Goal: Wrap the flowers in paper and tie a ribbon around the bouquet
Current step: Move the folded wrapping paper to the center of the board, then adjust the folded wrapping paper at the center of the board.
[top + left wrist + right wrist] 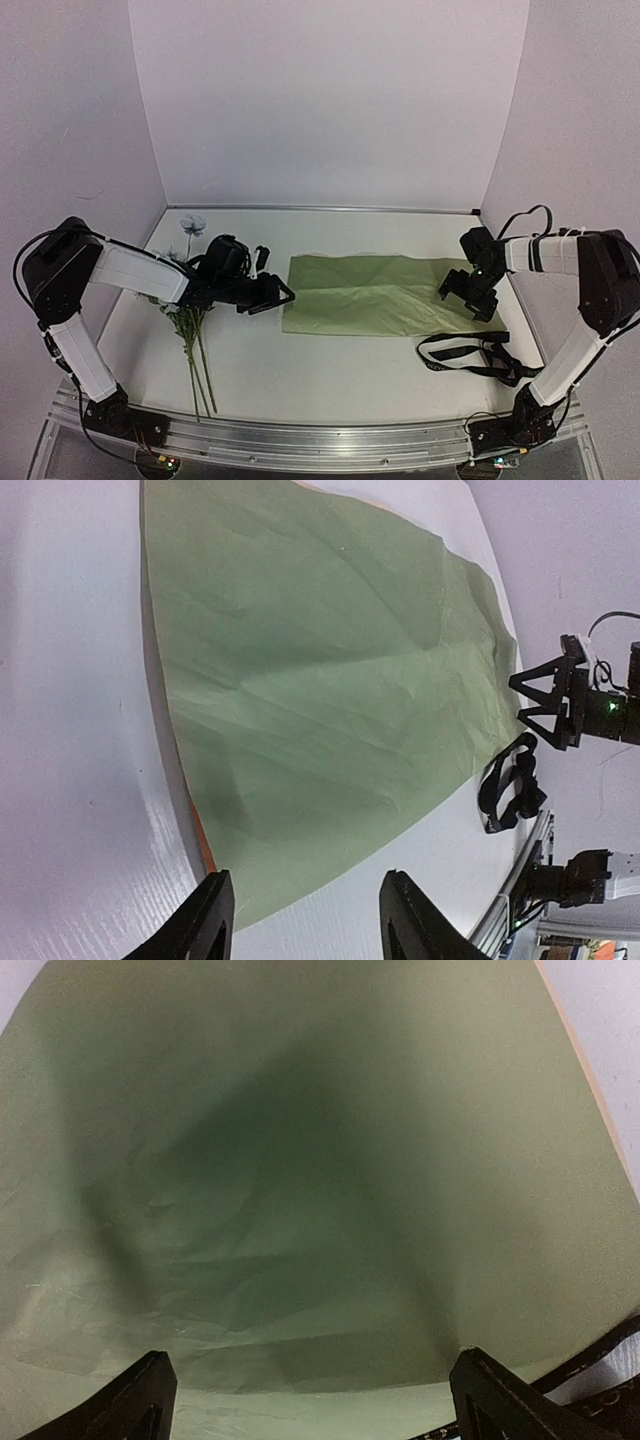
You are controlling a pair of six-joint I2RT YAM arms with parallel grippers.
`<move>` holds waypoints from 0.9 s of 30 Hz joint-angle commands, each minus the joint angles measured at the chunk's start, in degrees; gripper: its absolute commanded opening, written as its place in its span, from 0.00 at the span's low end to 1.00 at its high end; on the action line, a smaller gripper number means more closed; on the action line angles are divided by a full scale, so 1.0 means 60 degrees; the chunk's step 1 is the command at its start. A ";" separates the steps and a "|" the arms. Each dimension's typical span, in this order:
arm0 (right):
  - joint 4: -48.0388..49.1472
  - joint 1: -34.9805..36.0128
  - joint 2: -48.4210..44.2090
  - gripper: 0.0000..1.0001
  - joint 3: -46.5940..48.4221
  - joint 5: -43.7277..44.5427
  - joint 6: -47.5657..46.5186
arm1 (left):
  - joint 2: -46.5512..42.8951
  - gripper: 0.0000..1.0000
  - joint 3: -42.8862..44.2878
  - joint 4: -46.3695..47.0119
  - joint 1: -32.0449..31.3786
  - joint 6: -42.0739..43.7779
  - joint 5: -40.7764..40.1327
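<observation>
Crinkly olive-green paper sheet (370,295) lies flat on the bench (330,385). Left claw (281,297) is open, empty, just off its left edge; right claw (470,300) is wide open above its right edge.

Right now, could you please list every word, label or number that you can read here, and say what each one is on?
No text here is readable.
ribbon: faint pale specks along the black band in the right wrist view, possibly lettering, too small and blurred to read.
paper: plain green, no print showing.
</observation>
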 commanded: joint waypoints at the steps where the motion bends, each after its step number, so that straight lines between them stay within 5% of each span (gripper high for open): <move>1: 0.0112 -0.0057 -0.0606 0.98 -0.0420 0.0192 0.0157 | 0.0066 0.55 0.0895 -0.0582 0.0503 0.0347 0.0322; 12: 0.0115 -0.0456 -0.1785 0.98 -0.1552 0.0646 0.0256 | 0.2191 0.67 0.3131 -0.1490 0.1886 0.1626 0.2300; 27: 0.0291 -0.1849 -0.1704 0.98 -0.1956 0.0298 0.0340 | 0.4203 0.68 0.6052 -0.3097 0.2053 0.2153 0.1635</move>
